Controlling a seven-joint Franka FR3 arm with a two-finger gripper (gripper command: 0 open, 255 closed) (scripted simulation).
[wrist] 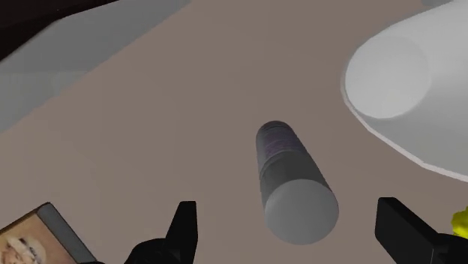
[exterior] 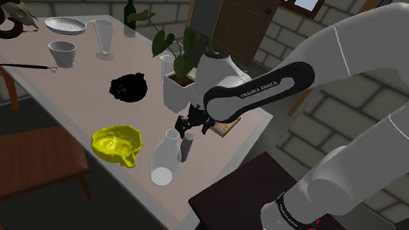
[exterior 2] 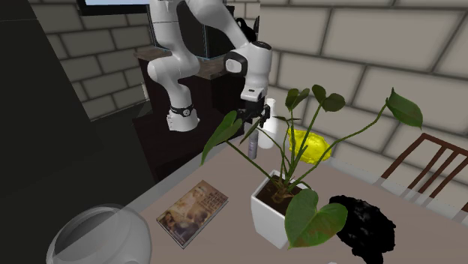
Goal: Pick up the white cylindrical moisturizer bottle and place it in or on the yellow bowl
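Stone-block walls surround a pale table (exterior: 71, 104) whose edge nearest the stand carries the task's things. Closest to that edge, the grey cylindrical moisturizer bottle (exterior: 186, 147) stands upright. A clear flask (exterior: 165, 159) is just beside it, and the yellow bowl (exterior: 116, 142) sits farther along the same edge, beyond the flask. The gripper (wrist: 286, 204) hangs directly over the bottle with its fingers spread wide, one on each side of the top end and neither touching; it holds nothing. Farther in sit a potted plant (exterior: 176, 88) and a black lump (exterior: 129, 88). At the far end are a cup (exterior: 62, 52), a plate (exterior: 65, 25), a glass (exterior: 104, 37) and a dark wine bottle (exterior: 130, 13).

The task looks barely begun: the gripper is lined up, but the grasp, lift, carry past the flask and release into the bowl are all left. The bowl appears empty.

The wrist view makes the clearance on both sides of the bottle plain, which the shoulder view leaves hard to judge. The second exterior view adds the cover of a book (exterior 2: 193, 212) lying near the table's stand-side edge, and shows the plant's stems crossing in front of the bowl.
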